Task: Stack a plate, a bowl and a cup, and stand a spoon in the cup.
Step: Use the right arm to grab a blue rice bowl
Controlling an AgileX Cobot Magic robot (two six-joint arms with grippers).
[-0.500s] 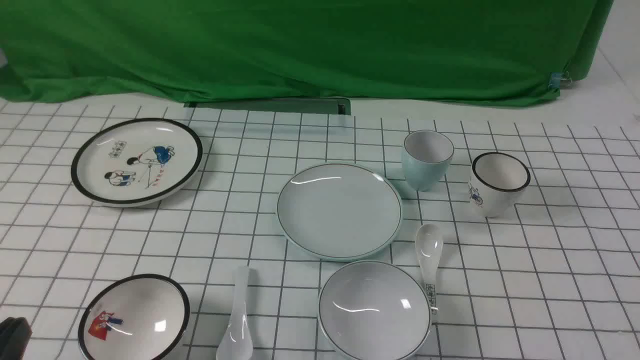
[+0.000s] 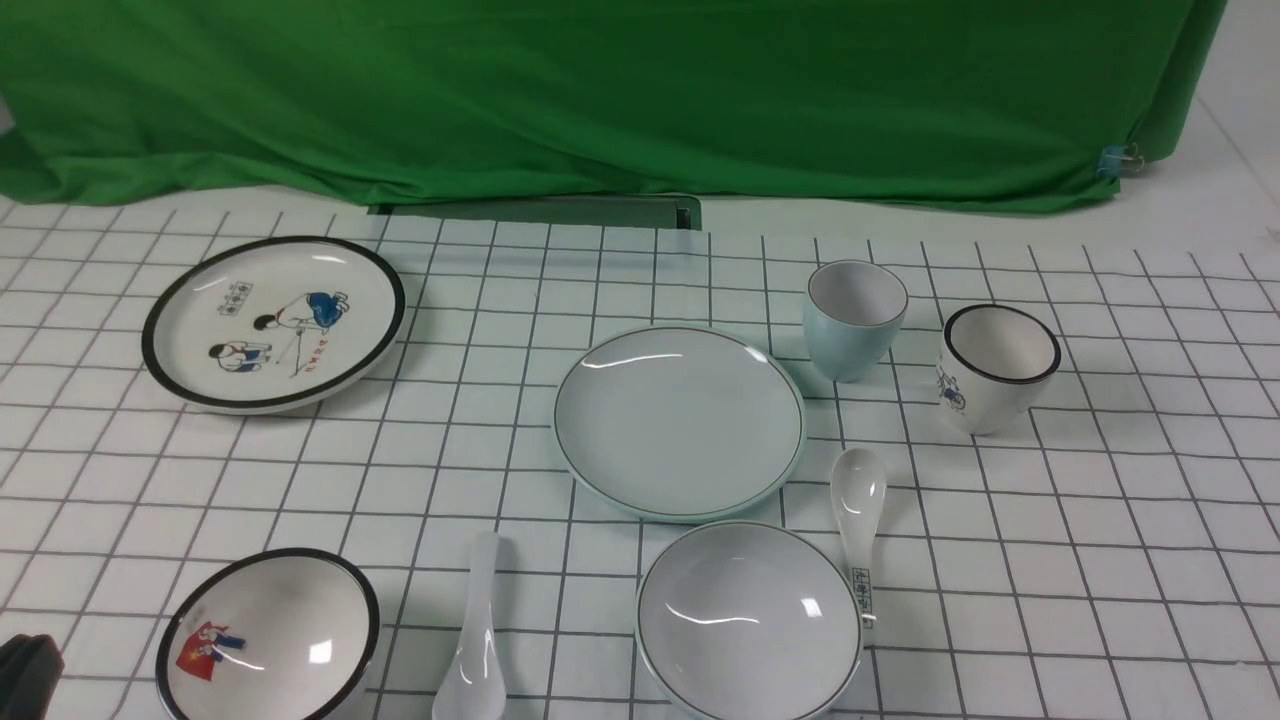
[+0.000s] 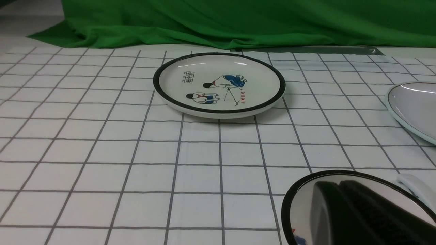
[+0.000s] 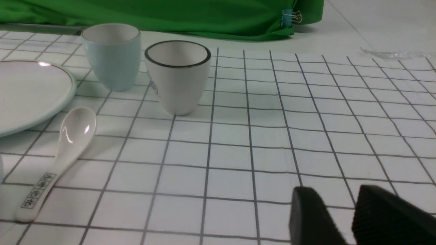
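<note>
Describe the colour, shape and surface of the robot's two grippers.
Both are matt black. The left gripper has wedge-shaped fingers tapering to blunt tips. The right gripper has matching fingers, one finely ribbed. No cables or markings show; the arms are out of view.

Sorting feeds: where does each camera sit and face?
Front: at the robot's middle, facing forward over the table; left end effector at lower left.
Left wrist: low, facing the cartoon plate; left end effector shows.
Right wrist: low, facing the bare table beside the black-rimmed cup; right end effector shows.
Shared: front and left wrist both show the cartoon plate.
</note>
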